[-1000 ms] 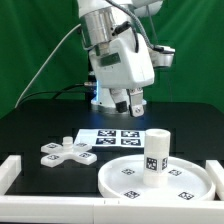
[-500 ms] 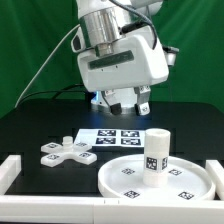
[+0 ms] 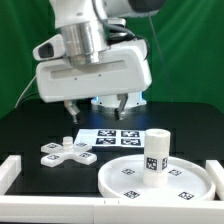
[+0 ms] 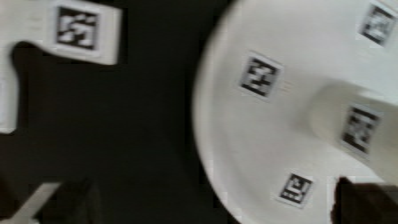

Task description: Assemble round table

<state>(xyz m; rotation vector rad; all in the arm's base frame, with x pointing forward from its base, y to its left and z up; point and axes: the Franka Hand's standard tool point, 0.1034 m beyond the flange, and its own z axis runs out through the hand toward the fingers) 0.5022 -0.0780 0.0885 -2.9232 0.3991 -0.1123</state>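
The round disc lies flat at the front on the exterior view's right, and the short thick leg stands upright on it. The cross-shaped base lies on the black table to the exterior view's left of the disc. My gripper hangs open and empty above the table, over the gap between the base and the disc, with its fingers pointing down. In the wrist view the disc, the leg and part of the base show below the gripper, whose dark fingers are blurred at the frame's edge.
The marker board lies flat behind the base and the disc. A white border rim runs round the front and sides of the black table. A green backdrop stands behind the arm.
The arm has swung toward the exterior view's left and the hand has turned, so its broad side now faces the camera. The gripper stays open. The parts have not moved.
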